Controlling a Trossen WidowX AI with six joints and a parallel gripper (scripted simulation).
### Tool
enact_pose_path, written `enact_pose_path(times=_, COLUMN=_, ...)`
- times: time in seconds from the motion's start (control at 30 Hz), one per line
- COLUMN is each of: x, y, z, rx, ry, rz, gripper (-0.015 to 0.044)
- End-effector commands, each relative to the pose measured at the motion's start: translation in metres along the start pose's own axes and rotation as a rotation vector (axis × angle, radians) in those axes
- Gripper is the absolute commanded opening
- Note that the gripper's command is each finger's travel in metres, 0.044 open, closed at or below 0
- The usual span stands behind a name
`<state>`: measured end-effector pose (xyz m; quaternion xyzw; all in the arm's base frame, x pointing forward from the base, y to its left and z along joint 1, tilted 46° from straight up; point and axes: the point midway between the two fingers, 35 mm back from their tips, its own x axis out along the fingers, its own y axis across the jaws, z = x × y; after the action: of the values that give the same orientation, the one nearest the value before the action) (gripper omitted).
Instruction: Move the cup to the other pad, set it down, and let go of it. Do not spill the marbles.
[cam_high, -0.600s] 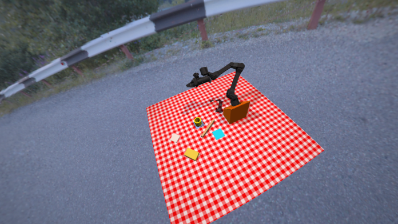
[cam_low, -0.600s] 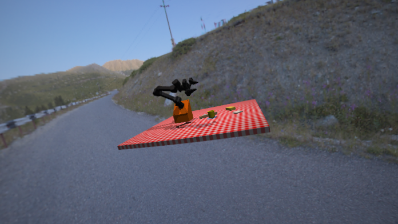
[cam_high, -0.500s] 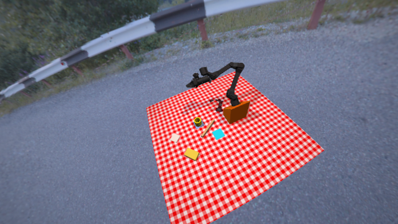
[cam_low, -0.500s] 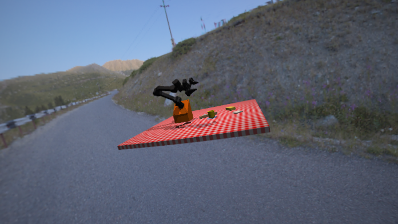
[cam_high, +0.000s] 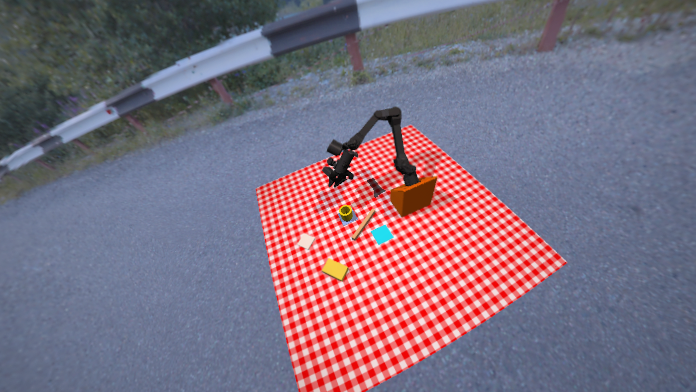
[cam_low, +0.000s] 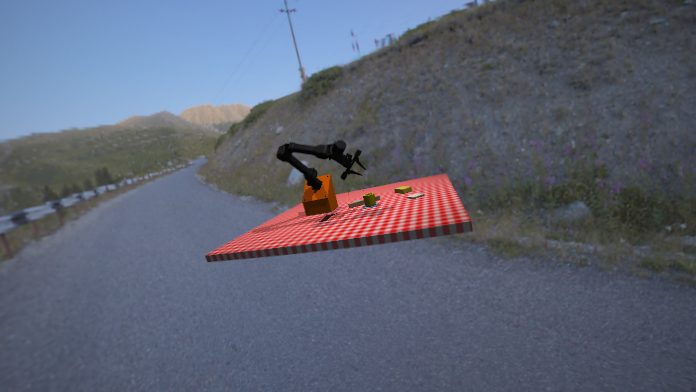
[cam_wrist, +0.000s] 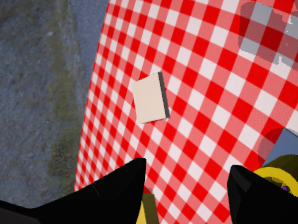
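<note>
A yellow cup (cam_high: 345, 212) (cam_low: 369, 199) stands upright on a pale blue pad (cam_high: 349, 221) near the middle of the red checked cloth (cam_high: 425, 300). In the wrist view only part of the cup shows, at the right edge. The other pad (cam_high: 382, 234), bright cyan, lies flat to the cup's right, past a wooden stick (cam_high: 363, 224). My gripper (cam_high: 336, 181) (cam_low: 356, 167) (cam_wrist: 188, 172) hangs in the air above the cloth, behind and above the cup. Its fingers stand apart with nothing between them. I can see a purple marble in the cup.
An orange box (cam_high: 414, 195) (cam_low: 320, 195) stands at the arm's base. A white tile (cam_high: 306, 241) (cam_wrist: 149, 99) and a yellow block (cam_high: 334, 269) (cam_low: 403, 189) lie left of and in front of the cup. The arm's dark shadow (cam_high: 375, 187) lies near the base.
</note>
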<state>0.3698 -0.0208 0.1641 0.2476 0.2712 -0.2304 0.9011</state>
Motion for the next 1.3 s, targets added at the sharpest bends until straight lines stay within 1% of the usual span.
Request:
enact_pose_path(times=0.0, x=0.043, y=-0.033, z=-0.053, rx=0.163, ry=0.104, rz=-0.382, gripper=0.0167)
enact_pose_path(times=0.07, x=0.051, y=-0.046, z=-0.065, rx=0.21, ry=0.084, rz=-0.508, gripper=0.0167)
enact_pose_path(times=0.17, x=0.06, y=-0.067, z=-0.079, rx=0.265, ry=0.0, rz=-0.705, gripper=0.0167)
enact_pose_path(times=0.23, x=0.062, y=-0.075, z=-0.084, rx=0.278, ry=-0.052, rz=-0.778, gripper=0.0167)
enact_pose_path(times=0.8, x=0.064, y=-0.076, z=-0.088, rx=0.279, ry=-0.059, rz=-0.787, gripper=0.0167)
enact_pose_path(times=1.27, x=0.08, y=-0.09, z=-0.089, rx=0.279, ry=-0.057, rz=-0.787, gripper=0.0167)
